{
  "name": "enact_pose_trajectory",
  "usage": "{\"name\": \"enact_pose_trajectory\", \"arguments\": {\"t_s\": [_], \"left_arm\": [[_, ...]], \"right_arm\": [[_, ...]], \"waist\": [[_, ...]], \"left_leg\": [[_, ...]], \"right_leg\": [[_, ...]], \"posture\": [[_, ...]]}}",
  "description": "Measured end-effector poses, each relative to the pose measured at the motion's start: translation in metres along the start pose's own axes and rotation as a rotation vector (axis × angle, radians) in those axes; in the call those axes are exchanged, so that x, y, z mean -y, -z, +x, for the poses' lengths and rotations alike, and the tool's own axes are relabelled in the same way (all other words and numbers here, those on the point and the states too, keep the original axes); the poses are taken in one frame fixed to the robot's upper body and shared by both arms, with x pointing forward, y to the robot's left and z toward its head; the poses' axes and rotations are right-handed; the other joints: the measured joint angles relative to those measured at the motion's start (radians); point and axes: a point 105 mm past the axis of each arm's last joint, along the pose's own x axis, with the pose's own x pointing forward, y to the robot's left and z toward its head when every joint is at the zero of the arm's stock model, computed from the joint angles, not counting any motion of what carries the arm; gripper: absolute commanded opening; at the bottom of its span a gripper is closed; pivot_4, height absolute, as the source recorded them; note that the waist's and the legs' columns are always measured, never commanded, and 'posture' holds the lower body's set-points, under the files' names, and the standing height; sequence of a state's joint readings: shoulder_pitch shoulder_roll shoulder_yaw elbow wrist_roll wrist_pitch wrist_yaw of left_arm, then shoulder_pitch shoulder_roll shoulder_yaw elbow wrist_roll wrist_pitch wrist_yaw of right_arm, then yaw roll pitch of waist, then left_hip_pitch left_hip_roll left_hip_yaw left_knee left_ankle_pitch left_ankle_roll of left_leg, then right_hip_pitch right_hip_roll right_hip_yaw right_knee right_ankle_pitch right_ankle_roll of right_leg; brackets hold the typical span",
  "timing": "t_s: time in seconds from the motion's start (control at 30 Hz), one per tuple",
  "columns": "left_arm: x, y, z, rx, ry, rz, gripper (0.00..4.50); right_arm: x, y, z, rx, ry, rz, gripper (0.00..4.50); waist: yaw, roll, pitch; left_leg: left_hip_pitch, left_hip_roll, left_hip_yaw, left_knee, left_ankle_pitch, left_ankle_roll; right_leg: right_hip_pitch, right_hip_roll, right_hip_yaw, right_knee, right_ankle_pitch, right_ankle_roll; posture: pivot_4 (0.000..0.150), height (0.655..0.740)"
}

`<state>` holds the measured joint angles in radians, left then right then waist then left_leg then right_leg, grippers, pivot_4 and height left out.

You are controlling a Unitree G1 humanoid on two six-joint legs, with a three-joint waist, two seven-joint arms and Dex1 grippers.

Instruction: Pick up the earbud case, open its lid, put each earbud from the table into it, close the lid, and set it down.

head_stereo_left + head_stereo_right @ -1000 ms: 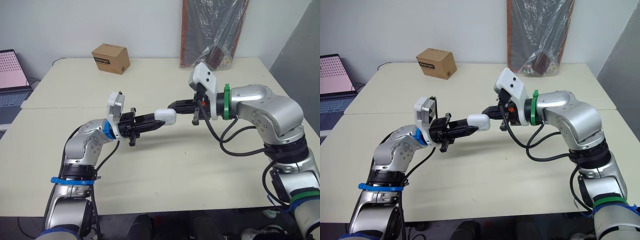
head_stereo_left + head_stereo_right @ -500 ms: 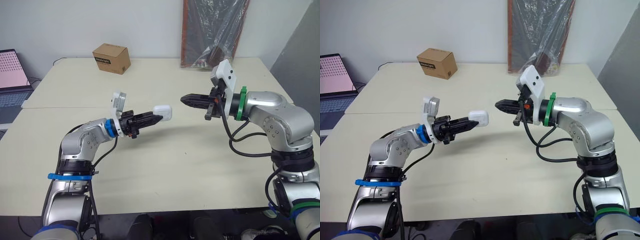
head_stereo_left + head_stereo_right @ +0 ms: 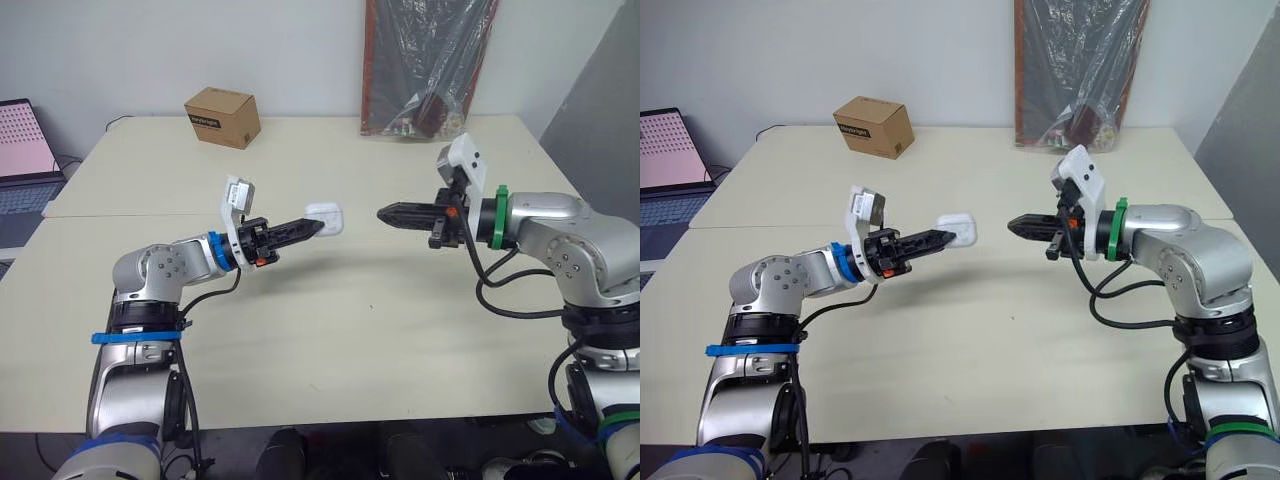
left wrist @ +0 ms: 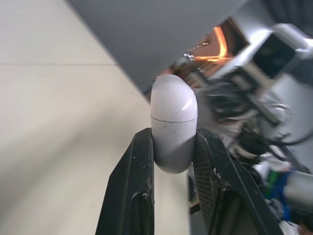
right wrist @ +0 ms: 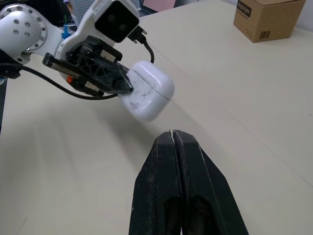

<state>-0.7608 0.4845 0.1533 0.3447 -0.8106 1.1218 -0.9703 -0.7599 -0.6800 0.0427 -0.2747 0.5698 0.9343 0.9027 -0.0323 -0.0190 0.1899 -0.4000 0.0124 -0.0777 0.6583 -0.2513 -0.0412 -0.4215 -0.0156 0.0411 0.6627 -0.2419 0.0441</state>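
The white earbud case [image 3: 325, 218] hangs above the middle of the cream table [image 3: 330, 330], lid closed, with my left gripper [image 3: 312, 228] shut on its lower half. In the left wrist view the case [image 4: 173, 122] sits pinched between both black fingers [image 4: 129, 186]. My right gripper [image 3: 386, 213] is shut with nothing in it, pointing at the case from the right with a gap between them. Seen from the right wrist, the case [image 5: 149, 95] lies just beyond the closed fingertips [image 5: 171, 142].
A brown cardboard box [image 3: 222, 116] stands at the back left of the table. A plastic-wrapped board [image 3: 425, 60] leans on the wall at the back right. A laptop [image 3: 25, 150] sits off the left edge.
My right gripper has pulled back to the right, away from the case. My left gripper has carried the case a little away from me, and the left forearm has dropped lower.
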Motion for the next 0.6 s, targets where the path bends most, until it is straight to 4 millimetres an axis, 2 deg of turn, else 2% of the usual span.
{"name": "enact_pose_trajectory", "arguments": {"t_s": [0.1,0.2,0.3,0.43,0.6], "left_arm": [[-0.019,0.012,0.002,-0.044,-0.096,-0.049,0.72],[-0.036,0.027,0.013,-0.085,-0.150,-0.120,0.72],[-0.050,0.038,0.022,-0.108,-0.184,-0.119,0.72],[-0.062,0.048,0.028,-0.129,-0.201,-0.113,0.72],[-0.070,0.052,0.026,-0.160,-0.226,-0.097,0.72]], "right_arm": [[-0.004,-0.001,-0.004,-0.002,-0.010,-0.058,0.03],[-0.006,0.002,-0.004,-0.007,-0.021,-0.074,0.03],[-0.006,0.008,-0.005,-0.023,-0.011,-0.076,0.03],[-0.007,0.017,-0.008,-0.053,0.000,-0.080,0.03],[-0.008,0.032,-0.009,-0.114,0.013,-0.118,0.03]], "waist": [[0.000,0.000,0.000],[0.000,0.000,0.000],[0.001,0.000,0.000],[0.000,0.000,0.000],[-0.001,0.000,0.000]], "left_leg": [[0.000,0.000,0.000,0.000,0.000,0.000],[0.000,-0.001,0.000,0.000,0.000,0.000],[0.000,-0.001,0.001,0.000,0.000,0.000],[0.000,-0.001,0.001,0.000,0.000,0.000],[0.000,-0.001,0.001,0.000,0.000,0.000]], "right_leg": [[0.000,0.000,0.000,0.000,0.000,0.000],[0.000,0.000,0.000,0.000,0.000,0.000],[0.000,0.000,0.000,0.000,0.000,0.000],[0.000,0.000,0.001,0.000,0.001,-0.001],[0.000,0.000,0.001,0.000,0.000,0.000]], "posture": [[0.150,0.7400],[0.150,0.7400],[0.150,0.7400],[0.150,0.7400],[0.150,0.7400]]}}
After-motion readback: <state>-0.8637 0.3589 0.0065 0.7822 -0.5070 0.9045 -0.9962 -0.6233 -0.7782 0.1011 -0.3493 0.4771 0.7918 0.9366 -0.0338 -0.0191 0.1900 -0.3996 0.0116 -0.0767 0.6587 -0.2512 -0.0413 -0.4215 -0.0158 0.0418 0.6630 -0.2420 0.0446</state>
